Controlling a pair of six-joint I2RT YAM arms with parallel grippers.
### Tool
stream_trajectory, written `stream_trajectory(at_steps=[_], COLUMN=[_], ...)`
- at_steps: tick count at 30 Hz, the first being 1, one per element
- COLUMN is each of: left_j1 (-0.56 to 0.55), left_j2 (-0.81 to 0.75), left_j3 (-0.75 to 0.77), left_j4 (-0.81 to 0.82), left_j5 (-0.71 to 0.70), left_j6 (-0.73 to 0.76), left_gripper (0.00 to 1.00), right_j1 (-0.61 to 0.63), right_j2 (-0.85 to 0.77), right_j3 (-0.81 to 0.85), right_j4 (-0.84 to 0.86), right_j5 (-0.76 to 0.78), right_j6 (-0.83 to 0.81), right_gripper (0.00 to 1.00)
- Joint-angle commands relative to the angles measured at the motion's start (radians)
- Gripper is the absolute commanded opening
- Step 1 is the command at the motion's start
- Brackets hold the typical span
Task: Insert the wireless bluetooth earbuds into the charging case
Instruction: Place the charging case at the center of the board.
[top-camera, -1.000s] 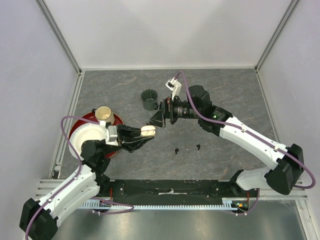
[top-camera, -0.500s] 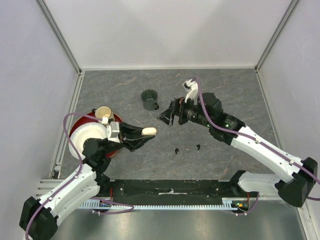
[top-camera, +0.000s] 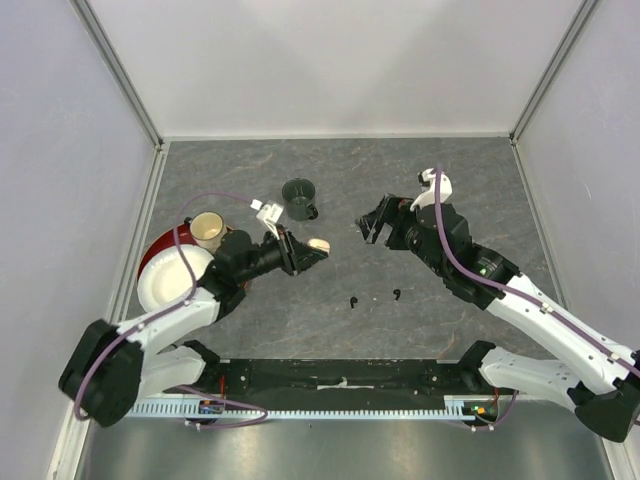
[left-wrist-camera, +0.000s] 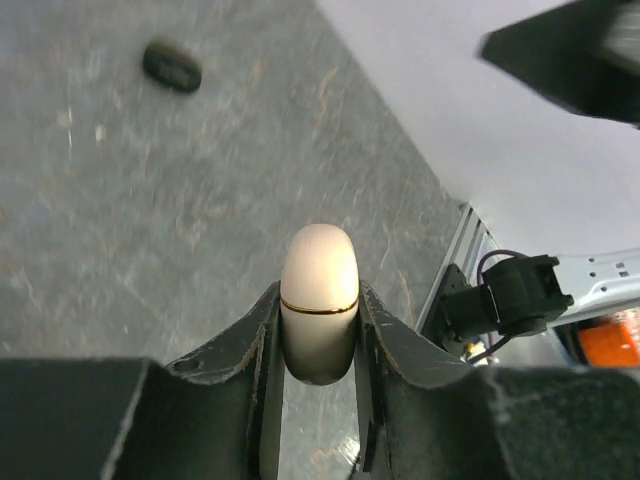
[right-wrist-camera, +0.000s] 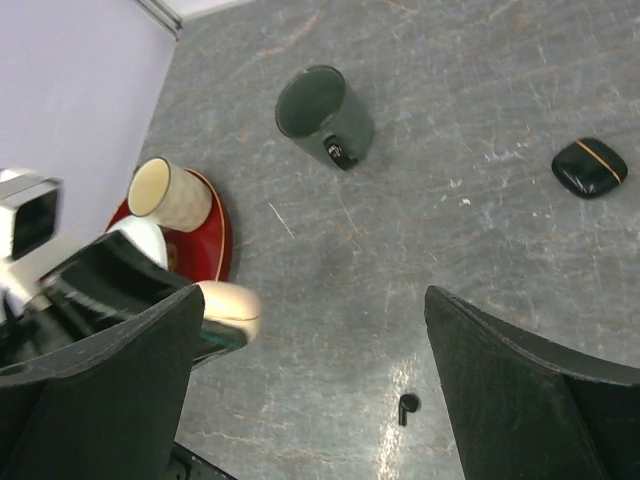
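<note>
A closed cream-white charging case (left-wrist-camera: 319, 290) with a thin gold seam sits between the fingers of my left gripper (left-wrist-camera: 319, 305), which is shut on it and holds it above the table (top-camera: 318, 244). To its right my right gripper (top-camera: 374, 222) is wide open and empty, apart from the case. Two black earbuds (top-camera: 354, 301) (top-camera: 397, 294) lie on the grey table. The right wrist view shows one black earbud (right-wrist-camera: 407, 406) below the open gripper (right-wrist-camera: 315, 390). A closed black case (right-wrist-camera: 589, 167) lies on the table.
A dark green mug (top-camera: 298, 199) stands behind the grippers. At the left are a red plate (top-camera: 160, 243), a white bowl (top-camera: 170, 278) and a cream cup (top-camera: 207, 228). The walled table's metal rail runs along its left edge.
My left arm has swung forward and to the right, carrying the cream case farther from the near edge. My right gripper has drawn back to the right, away from the case, still open.
</note>
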Motion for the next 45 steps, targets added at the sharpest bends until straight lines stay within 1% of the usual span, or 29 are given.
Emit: stream_trajectory(at_steps=[1,3,4,7,8,10,11,14,16,18,20,23,25,28,32,35,39,43,45], left_j1=[-0.002,0.001,0.001,0.001,0.001,0.001,0.001,0.001,0.001,0.003,0.003,0.001,0.003,0.001,0.001,0.001,0.001,0.001,0.001], left_j2=[0.180,0.247,0.303,0.395,0.457,0.512,0.555,0.624,0.652,0.692,0.725,0.779,0.819,0.857,0.871,0.876,0.873,0.861,0.851], left_j3=[0.061,0.073,0.075,0.099,0.116,0.133,0.136,0.141,0.143,0.141,0.147,0.170,0.179,0.202,0.202,0.198,0.207,0.193,0.186], left_j4=[0.036,0.072,0.120,0.186,0.192,0.195,0.233,0.287,0.293,0.315,0.352,0.356,0.373,0.372,0.363,0.358,0.309,0.284,0.269], left_j5=[-0.007,-0.047,-0.050,-0.037,-0.029,-0.032,-0.033,-0.047,-0.079,-0.113,-0.115,-0.125,-0.133,-0.122,-0.147,-0.150,-0.148,-0.145,-0.147], left_j6=[-0.182,-0.234,-0.254,-0.324,-0.356,-0.399,-0.432,-0.470,-0.479,-0.511,-0.538,-0.570,-0.596,-0.604,-0.611,-0.614,-0.599,-0.579,-0.568], left_gripper=[0.02,0.02,0.02,0.02,0.02,0.02,0.02,0.02,0.02,0.05,0.09,0.13,0.13,0.18,0.24,0.35,0.42,0.61,0.63], right_j1=[-0.004,-0.004,-0.004,-0.004,-0.004,-0.004,-0.004,-0.004,-0.004,-0.004,-0.004,-0.004,-0.004,-0.004,-0.003,-0.004,-0.003,-0.004,-0.004], right_j2=[-0.019,-0.032,-0.036,-0.059,-0.067,-0.092,-0.099,-0.124,-0.139,-0.147,-0.150,-0.151,-0.150,-0.150,-0.141,-0.136,-0.133,-0.141,-0.144], right_j3=[-0.035,-0.050,-0.055,-0.067,-0.070,-0.081,-0.086,-0.093,-0.097,-0.100,-0.097,-0.097,-0.095,-0.092,-0.090,-0.090,-0.090,-0.089,-0.089], right_j4=[-0.037,-0.037,-0.037,-0.043,-0.045,-0.048,-0.049,-0.062,-0.071,-0.077,-0.080,-0.086,-0.088,-0.091,-0.091,-0.091,-0.094,-0.089,-0.091], right_j5=[-0.001,-0.013,-0.018,-0.024,-0.019,-0.010,-0.001,0.011,0.019,0.024,0.022,0.022,0.021,0.021,0.024,0.019,0.019,0.019,0.021], right_j6=[0.037,0.043,0.046,0.048,0.051,0.051,0.049,0.046,0.043,0.043,0.042,0.040,0.039,0.036,0.029,0.028,0.023,0.025,0.026], right_gripper=[0.98,0.98,0.98,0.98,0.98,0.98,0.98,0.98,0.98,0.98,0.98,0.98,0.98,0.98,0.98,0.98,0.98,0.98,0.98])
